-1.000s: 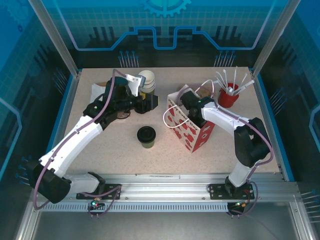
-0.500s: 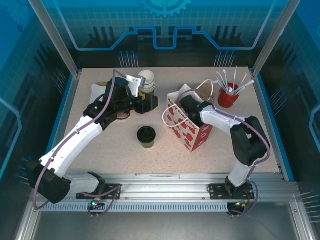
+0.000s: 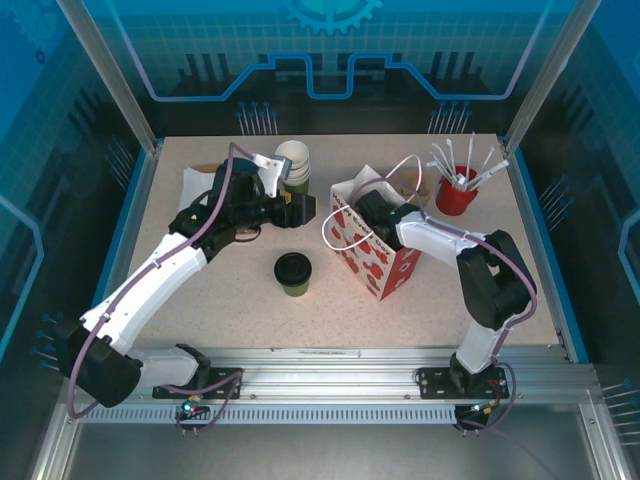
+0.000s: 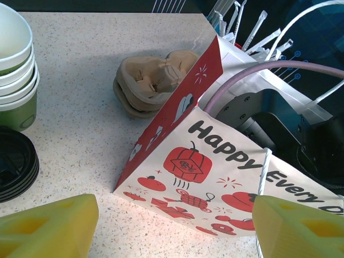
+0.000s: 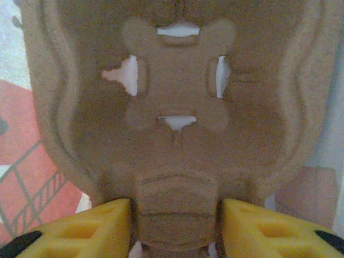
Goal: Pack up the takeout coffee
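**Lidded coffee standing on the tabletop, right arm reaching into the gift bag**

The takeout coffee [image 3: 292,272] is standing upright on the tabletop [image 3: 230,300] with its black lid on. It is sitting between the two arms, left of the gift bag [image 3: 378,255] and clear of it, with neither arm touching it.

The left pincer [image 4: 172,236] is hovering beyond the coffee, near the stack of lidless green cups [image 4: 13,70] and the stack of black lids [image 4: 16,166]. Its yellow fingers [image 4: 48,226] are standing wide apart with nothing between them, and its camera is looking at the red-and-white side of the bag, which is leaning. A stack of brown pulp carriers [image 4: 153,80] is lying on the tabletop behind the bag.

The right arm is bending over the bag's open top, and the right pincer [image 5: 176,226] is reaching down inside it. Its fingers [image 5: 80,228] are flanking the central ridge of a pulp cup carrier [image 5: 177,107], which is lying against the bag's printed wall. Whether they are pressing on that ridge or only standing beside it, I cannot tell.

A red cup of wrapped sticks [image 3: 455,198] is standing at the far right, apart from the bag
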Controlling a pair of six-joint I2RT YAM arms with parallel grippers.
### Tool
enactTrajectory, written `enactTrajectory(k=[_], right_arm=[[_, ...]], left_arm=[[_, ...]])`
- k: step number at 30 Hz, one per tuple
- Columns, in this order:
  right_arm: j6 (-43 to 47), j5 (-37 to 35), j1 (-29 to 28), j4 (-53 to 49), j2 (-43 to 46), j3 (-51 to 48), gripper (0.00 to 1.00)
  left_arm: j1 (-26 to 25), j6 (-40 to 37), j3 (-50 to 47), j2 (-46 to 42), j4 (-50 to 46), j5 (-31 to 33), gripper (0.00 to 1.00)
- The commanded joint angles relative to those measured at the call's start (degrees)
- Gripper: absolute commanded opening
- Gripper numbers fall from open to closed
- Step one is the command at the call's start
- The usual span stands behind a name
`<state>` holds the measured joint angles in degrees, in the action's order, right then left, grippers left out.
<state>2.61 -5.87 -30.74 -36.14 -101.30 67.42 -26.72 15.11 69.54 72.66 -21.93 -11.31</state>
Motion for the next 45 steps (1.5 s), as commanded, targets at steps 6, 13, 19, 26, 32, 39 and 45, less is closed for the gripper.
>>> enactTrajectory(k=[6, 13, 19, 26, 32, 39, 45], right_arm=[[0.4, -0.8, -0.7, -6.4, 0.1, 4.3, 0.69], [0.9, -0.6, -0.5, -10.1, 2.4, 8.3, 0.74], [1.3, -0.5, -0.2, -13.3, 5.8, 11.9, 0.75], [1.7, -0.2, 0.7, -17.2, 9.4, 18.2, 0.76], [1.6, 0.8, 0.9, -20.6, 12.2, 25.9, 0.76], [-1.1, -2.9, -6.0, -18.6, 18.6, 29.6, 0.79], [-1.2, -4.6, -18.5, -19.4, 16.2, 33.4, 0.84]], left_arm=[[0.4, -0.3, -0.9, -2.1, 0.0, 1.4, 0.77], [0.4, -0.7, -1.3, -2.5, -0.5, 1.8, 0.77], [0.5, -0.8, -2.7, -3.1, -0.7, 2.5, 0.78], [0.6, -0.6, -4.1, -4.3, -0.5, 2.3, 0.79], [1.9, 0.4, -6.0, -6.1, 0.1, 1.5, 0.8], [7.6, 6.4, -12.9, -11.4, -0.1, -0.5, 0.8], [18.5, 12.8, -20.8, -18.9, -2.4, -6.6, 0.81]])
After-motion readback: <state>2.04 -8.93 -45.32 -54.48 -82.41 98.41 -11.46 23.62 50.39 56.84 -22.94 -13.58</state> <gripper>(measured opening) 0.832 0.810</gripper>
